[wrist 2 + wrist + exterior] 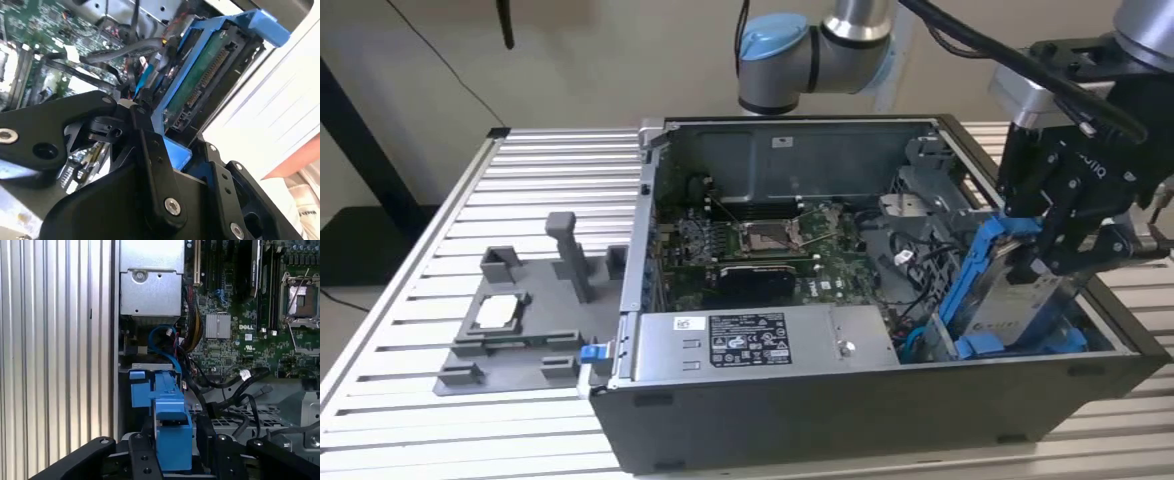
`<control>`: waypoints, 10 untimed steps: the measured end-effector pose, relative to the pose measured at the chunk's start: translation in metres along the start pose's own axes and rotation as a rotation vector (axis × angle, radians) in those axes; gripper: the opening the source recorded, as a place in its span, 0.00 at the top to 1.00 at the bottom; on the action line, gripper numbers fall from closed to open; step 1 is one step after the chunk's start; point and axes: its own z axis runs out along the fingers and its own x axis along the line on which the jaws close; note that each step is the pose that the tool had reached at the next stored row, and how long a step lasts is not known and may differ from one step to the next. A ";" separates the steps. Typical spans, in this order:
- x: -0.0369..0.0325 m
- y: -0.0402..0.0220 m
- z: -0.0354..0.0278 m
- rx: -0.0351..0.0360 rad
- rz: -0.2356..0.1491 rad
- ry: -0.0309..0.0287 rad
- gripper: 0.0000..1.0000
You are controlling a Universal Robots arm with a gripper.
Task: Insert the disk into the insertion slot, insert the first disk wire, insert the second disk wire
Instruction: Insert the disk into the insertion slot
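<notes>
The gripper [1051, 262] has its jaws closing on the disk [1017, 305], tilted and partly inside the computer case [854, 410] corner, apparently not yet seated, with both wire insertions judged undone.

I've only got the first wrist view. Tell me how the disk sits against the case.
Observer: In the exterior view the disk is tilted in the gripper, with its lower end down inside the computer case, at the corner on the exterior view's right.
Operator: Give me the disk's underside.
Observer: The second wrist view shows its green circuit board with a connector row, and black cables close beside it.
Operator: Report the table beside the case.
Observer: A grey fixture tray lies on the exterior view's left of the case.
</notes>
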 end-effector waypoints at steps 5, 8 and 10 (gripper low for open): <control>0.0006 0.0002 -0.0022 0.0028 0.003 -0.0150 0.64; -0.0001 0.0004 -0.0113 0.0020 0.003 -0.0086 0.65; -0.0004 0.0005 -0.0136 0.0021 0.003 -0.0063 0.65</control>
